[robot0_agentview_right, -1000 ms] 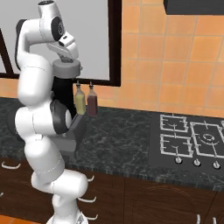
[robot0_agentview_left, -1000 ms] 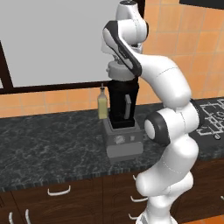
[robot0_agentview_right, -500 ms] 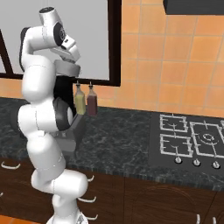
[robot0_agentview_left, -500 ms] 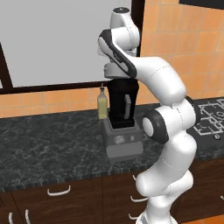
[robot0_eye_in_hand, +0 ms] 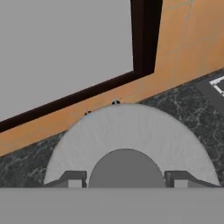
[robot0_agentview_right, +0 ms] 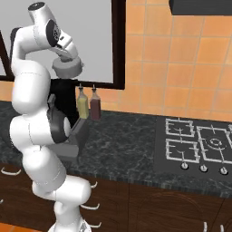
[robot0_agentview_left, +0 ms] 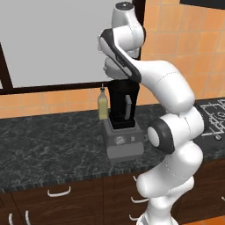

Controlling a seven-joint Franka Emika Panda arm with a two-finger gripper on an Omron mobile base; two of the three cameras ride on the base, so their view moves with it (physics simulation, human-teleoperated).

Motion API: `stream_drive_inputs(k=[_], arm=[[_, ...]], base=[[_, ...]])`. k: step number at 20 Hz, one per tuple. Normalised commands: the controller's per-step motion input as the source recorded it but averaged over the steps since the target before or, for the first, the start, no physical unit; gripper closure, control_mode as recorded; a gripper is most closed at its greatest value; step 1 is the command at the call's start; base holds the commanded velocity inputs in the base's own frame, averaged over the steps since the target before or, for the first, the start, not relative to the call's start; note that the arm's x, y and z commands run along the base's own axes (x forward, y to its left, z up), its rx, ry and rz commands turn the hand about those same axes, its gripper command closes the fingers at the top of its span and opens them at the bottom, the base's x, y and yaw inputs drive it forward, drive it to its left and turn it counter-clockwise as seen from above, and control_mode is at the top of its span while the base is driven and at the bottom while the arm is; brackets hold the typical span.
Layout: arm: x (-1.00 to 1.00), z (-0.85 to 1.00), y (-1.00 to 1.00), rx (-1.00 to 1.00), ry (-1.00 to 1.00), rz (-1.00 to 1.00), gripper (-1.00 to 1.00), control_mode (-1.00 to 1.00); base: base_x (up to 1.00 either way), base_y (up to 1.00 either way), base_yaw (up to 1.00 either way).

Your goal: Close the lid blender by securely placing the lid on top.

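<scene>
Judging from how things stand, the task is in its late part but not finished: the lid (robot0_eye_in_hand: 131, 135) is at the top of the blender (robot0_agentview_left: 123, 121), though whether it is fully seated on the jar I cannot tell. In the right base view the light-grey lid (robot0_agentview_right: 68, 68) sits tilted under the hand, right above the dark jar (robot0_agentview_right: 63, 97), and no gap between them can be made out. The blender stands on the dark counter (robot0_agentview_left: 48, 145), with a yellowish bottle (robot0_agentview_left: 103, 105) just beside it, near the window (robot0_agentview_left: 52, 39). The gripper (robot0_eye_in_hand: 125, 177) is closed on the darker knob in the middle of the lid: in the hand view its two fingertips (robot0_eye_in_hand: 74, 179) stand on either side of the knob, touching it. What is left, as I judge it, is to make sure the lid is pressed down flat, then to let go and lift the hand away without dragging the lid off.
</scene>
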Motion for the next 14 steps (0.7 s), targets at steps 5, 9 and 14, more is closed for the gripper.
stream_drive_inputs(k=[5, 9, 14], arm=[[-0.41, 0.54, 0.09, 0.00, -0.15, 0.06, 1.00, -1.00], [-0.41, 0.06, 0.09, 0.00, 0.07, 0.01, 1.00, -1.00], [-0.03, 0.07, 0.03, -0.01, -0.01, 0.00, 1.00, -1.00]], base=[[0.00, 0.00, 0.00], [0.00, 0.00, 0.00], [0.00, 0.00, 0.00]])
